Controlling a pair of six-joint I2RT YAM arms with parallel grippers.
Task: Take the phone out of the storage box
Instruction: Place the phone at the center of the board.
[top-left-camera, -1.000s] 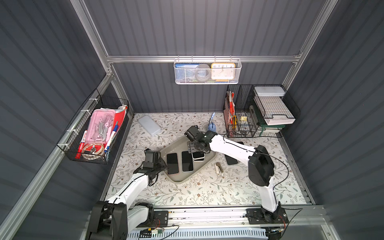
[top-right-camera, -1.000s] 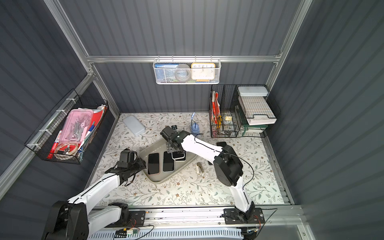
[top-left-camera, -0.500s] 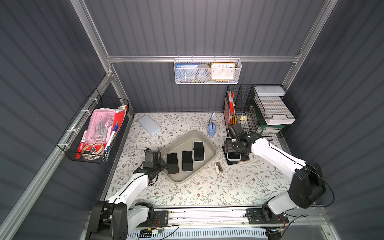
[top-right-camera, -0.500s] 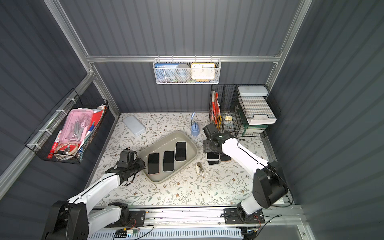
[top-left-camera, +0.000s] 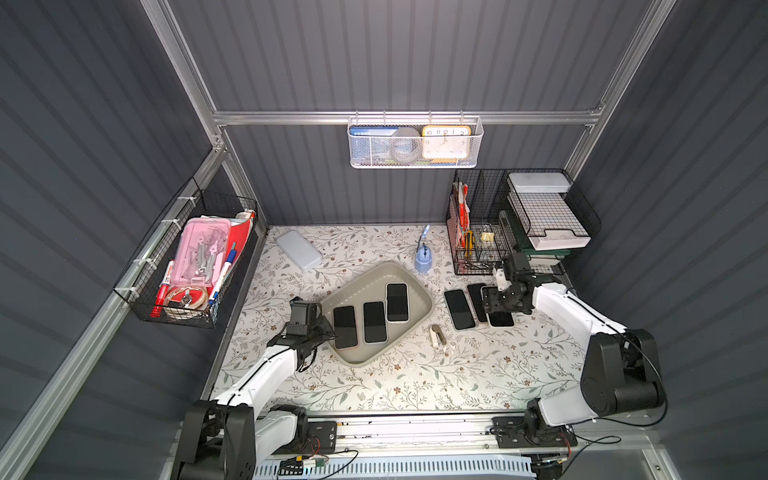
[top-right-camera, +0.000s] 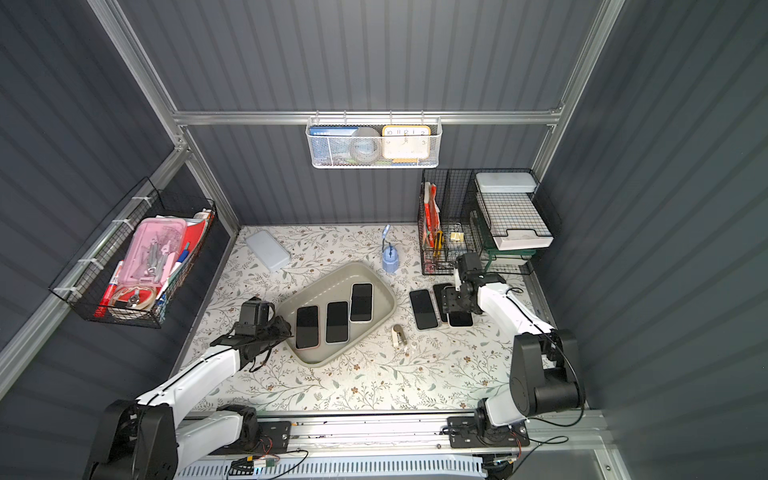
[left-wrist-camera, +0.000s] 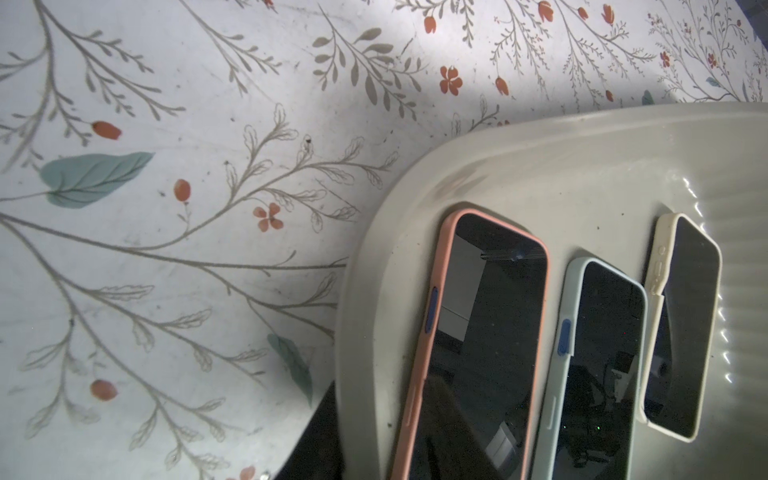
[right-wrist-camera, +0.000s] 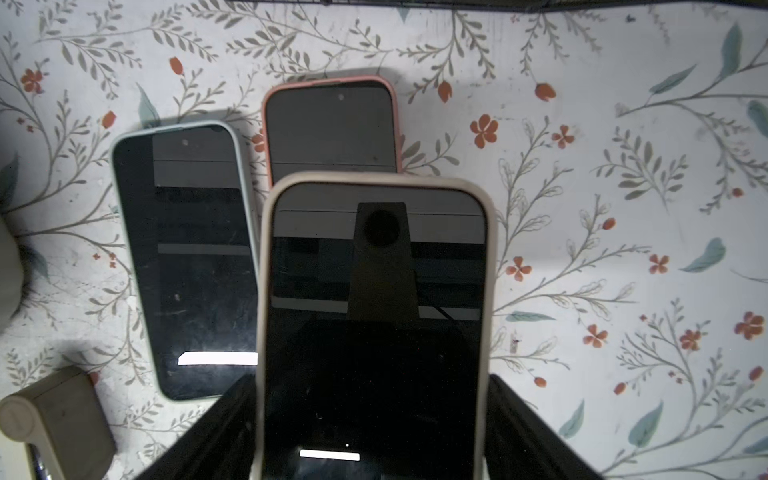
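right claw tight on cream phone; left claw at storage box, grip unclear

A robot lab's test cell: the left arm and right arm rise from an aluminium rail along the near edge of a floral-covered bench, boxed in by corrugated grey panels on a metal frame; a stationery-filled wire basket hangs on one wall.
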